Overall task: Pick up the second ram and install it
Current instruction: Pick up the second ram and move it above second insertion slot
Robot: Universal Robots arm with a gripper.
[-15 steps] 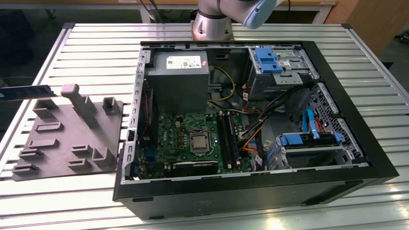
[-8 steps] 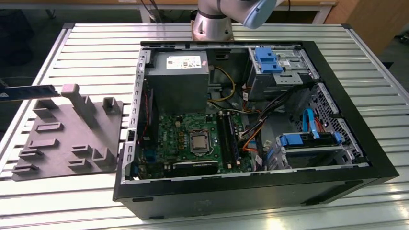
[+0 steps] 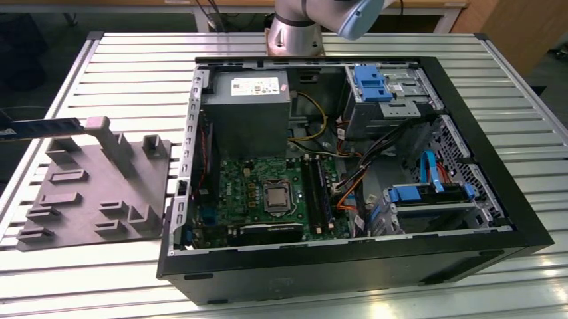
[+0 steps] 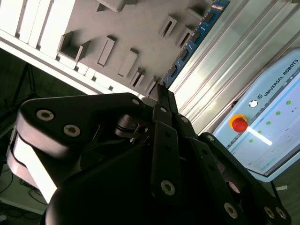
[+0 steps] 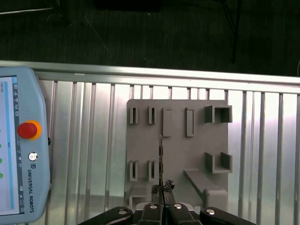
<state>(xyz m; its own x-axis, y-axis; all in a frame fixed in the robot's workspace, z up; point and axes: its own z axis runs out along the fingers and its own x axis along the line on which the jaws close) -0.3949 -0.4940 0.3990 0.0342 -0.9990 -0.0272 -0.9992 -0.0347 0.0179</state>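
While the gripper is pinched shut on one end of the memory stick, the stick stands on its thin edge over the grey holder plate, lined up between the plate's small slots in the first wrist view. It does not touch the plate. In the second wrist view the black fingers meet on the stick, and its blue board with dark chips runs straight away from them. The plate lies on the slatted metal desk, near the edge at the exterior view's left. A control tablet with a red button rests on the slats just beside the plate. The open computer case lies flat across the desk's middle, well apart from the stick. Its green motherboard faces up, with the long black memory slots beside the processor.
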